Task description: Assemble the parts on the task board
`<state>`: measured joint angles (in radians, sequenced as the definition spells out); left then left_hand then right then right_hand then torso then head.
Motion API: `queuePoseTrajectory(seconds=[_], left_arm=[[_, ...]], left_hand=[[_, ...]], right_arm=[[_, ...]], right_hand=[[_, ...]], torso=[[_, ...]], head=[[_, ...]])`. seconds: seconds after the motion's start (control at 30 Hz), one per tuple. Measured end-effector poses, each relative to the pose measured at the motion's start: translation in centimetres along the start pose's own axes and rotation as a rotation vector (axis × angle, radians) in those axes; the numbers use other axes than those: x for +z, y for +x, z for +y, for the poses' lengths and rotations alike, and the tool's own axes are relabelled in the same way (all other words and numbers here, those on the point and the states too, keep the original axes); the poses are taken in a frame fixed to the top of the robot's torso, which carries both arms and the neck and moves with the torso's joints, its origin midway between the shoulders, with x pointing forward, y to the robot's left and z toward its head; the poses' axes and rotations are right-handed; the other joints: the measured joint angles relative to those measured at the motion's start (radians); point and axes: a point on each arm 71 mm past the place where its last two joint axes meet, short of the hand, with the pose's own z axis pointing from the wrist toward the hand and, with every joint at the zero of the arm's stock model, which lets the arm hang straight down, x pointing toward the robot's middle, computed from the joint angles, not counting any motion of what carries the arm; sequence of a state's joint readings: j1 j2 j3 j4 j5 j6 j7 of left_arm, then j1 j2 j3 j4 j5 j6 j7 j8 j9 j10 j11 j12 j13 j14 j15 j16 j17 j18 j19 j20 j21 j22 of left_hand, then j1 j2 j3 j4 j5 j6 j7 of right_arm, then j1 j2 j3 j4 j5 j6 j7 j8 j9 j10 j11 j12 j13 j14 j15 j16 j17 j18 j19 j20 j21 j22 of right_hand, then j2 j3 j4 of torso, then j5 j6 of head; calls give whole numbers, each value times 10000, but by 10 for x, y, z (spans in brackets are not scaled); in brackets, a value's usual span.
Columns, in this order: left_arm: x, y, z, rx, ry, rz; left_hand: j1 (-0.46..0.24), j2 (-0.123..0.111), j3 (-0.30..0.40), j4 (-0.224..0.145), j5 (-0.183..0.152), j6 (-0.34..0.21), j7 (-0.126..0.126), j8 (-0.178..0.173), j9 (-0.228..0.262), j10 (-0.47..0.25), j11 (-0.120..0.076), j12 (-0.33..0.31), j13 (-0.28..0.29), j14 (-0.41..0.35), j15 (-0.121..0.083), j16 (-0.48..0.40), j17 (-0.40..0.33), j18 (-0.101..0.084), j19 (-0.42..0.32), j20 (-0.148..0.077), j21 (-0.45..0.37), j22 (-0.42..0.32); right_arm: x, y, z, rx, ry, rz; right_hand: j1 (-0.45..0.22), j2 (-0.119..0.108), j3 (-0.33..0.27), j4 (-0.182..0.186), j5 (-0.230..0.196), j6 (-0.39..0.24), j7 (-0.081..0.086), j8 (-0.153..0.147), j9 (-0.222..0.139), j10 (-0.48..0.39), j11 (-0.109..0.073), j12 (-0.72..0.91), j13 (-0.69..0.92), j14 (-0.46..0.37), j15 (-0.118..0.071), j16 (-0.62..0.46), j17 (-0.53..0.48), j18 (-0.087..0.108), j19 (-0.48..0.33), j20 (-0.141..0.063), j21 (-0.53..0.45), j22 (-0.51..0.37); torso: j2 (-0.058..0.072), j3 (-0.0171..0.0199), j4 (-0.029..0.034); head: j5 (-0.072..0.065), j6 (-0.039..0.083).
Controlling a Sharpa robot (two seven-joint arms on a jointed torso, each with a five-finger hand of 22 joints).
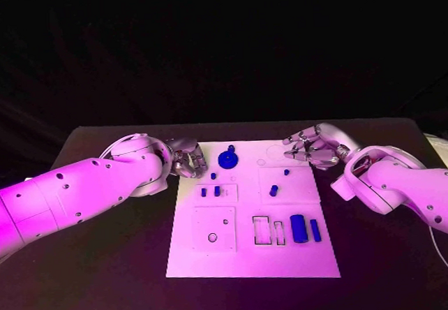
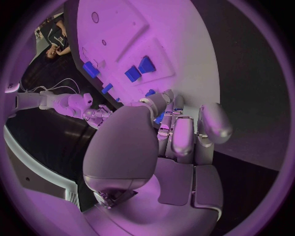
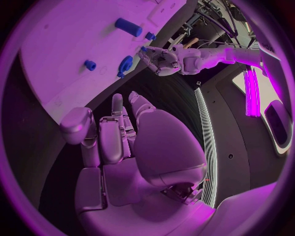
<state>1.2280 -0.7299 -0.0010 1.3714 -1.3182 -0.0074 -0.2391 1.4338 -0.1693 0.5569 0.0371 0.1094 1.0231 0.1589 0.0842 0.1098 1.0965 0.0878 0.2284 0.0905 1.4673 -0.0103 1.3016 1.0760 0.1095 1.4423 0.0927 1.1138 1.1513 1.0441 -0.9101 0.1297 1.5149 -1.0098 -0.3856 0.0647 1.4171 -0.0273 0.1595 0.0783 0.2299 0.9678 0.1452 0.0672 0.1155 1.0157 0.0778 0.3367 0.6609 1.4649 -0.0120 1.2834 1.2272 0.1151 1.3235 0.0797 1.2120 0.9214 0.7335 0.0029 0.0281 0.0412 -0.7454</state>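
The white task board (image 1: pixel 252 265) is laid flat in the middle of the black desk (image 1: pixel 109 273). Small blue parts are seen on it: a round disc (image 1: pixel 228 157) near the far edge, short pegs (image 1: pixel 210 192) in the left middle section, another peg (image 1: pixel 274 190) in the right middle section, and two long bars (image 1: pixel 305 228) beside empty rectangular slots (image 1: pixel 261 229). The left hand (image 1: pixel 187 157) is held at the board's far left corner, a small blue part (image 2: pixel 160 118) on the board near its empty fingers (image 2: pixel 161 101). The right hand (image 1: pixel 309 147) is kept at the far right corner, fingers curled, nothing grasped.
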Motion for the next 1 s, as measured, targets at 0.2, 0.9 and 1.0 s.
queuePoseTrajectory(seconds=[0.2,0.9,1.0], left_arm=[[-10,-8,15,-2594,601,-699],[-37,-15,12,-12326,2771,-2426],[-38,-16,14,-12578,2735,-2566]], left_hand=[[-10,19,567,-71,0,168,140,67,-149,-211,210,-82,-138,-1505,223,-2421,-3617,491,-1750,115,-3536,-2885],[-646,229,-261,359,0,110,195,194,-274,-174,173,312,-86,-2197,264,-3460,-5197,622,-2240,218,-4723,-3765],[-646,230,-291,328,0,110,194,194,-286,-174,174,312,-86,-2197,264,-3460,-5211,621,-2240,218,-4754,-3780]], right_arm=[[-1,6,1,-1798,-56,792],[-3,32,15,-6515,-446,1647],[-2,33,17,-6636,-457,1618]], right_hand=[[193,-438,985,-259,-96,649,56,0,15,248,45,-1528,-2197,33,33,-412,-390,5,68,138,-117,-166],[-307,-960,1809,2,-927,812,29,-1,-66,430,110,-2216,-4260,-3,68,-1116,-1161,6,32,246,-758,-1019],[-306,-960,1956,13,-1041,838,55,0,-65,484,162,-2214,-4376,-3,68,-1116,-1161,5,32,246,-772,-1019]], torso=[[-1,6,-8],[7,-12,11],[13,-12,11]], head=[[-192,97],[-535,230],[-534,230]])
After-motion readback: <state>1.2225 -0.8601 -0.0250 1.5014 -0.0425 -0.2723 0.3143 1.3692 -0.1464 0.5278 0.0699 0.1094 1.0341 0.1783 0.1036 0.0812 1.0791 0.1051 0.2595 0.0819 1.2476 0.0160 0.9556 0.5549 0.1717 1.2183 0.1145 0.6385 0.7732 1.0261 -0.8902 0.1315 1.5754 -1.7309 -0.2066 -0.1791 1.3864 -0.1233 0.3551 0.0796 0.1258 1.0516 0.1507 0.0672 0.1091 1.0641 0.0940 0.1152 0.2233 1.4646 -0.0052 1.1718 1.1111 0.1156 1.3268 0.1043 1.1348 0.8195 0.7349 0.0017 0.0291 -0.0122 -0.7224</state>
